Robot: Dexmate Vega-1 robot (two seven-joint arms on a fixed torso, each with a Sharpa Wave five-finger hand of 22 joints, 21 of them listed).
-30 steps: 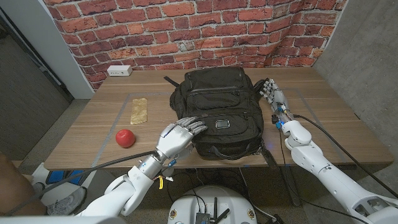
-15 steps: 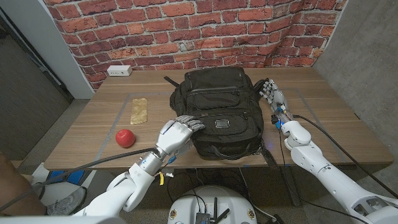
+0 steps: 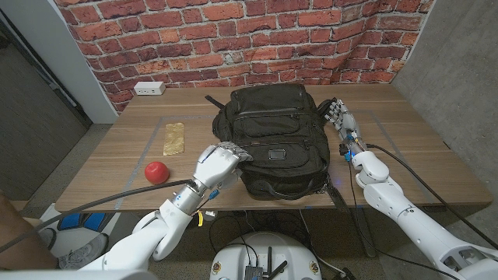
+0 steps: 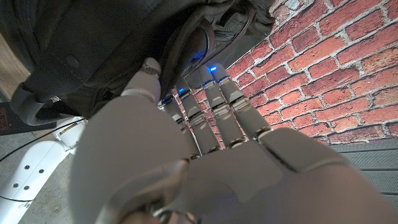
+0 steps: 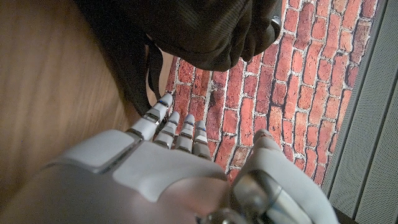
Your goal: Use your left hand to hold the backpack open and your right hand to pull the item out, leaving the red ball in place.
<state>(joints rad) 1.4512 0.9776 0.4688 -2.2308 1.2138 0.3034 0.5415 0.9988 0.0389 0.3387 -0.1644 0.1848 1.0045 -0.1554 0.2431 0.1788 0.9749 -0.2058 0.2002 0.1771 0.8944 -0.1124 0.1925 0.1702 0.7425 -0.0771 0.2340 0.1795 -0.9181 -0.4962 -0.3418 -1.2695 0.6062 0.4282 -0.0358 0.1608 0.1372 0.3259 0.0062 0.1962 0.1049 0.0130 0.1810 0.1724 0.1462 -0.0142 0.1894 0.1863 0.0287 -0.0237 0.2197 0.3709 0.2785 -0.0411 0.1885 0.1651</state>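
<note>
My two arms are clad in glossy white rounded shells, each ending in a silver-grey hand with segmented metallic fingers. A black cable runs along each forearm. On the left hand (image 3: 215, 166), small blue lights glow at the fingertips in my left wrist view; a yellow tag hangs near its wrist. The right hand (image 3: 339, 115) has dark joints between pale finger segments.

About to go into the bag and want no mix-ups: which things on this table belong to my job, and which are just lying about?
Part of the job:
- black backpack, left hand on its near left side
- red ball, out on the table, to be left alone
- right hand beside the backpack's right side

Just lying about:
- gold packet
- white power strip
</note>
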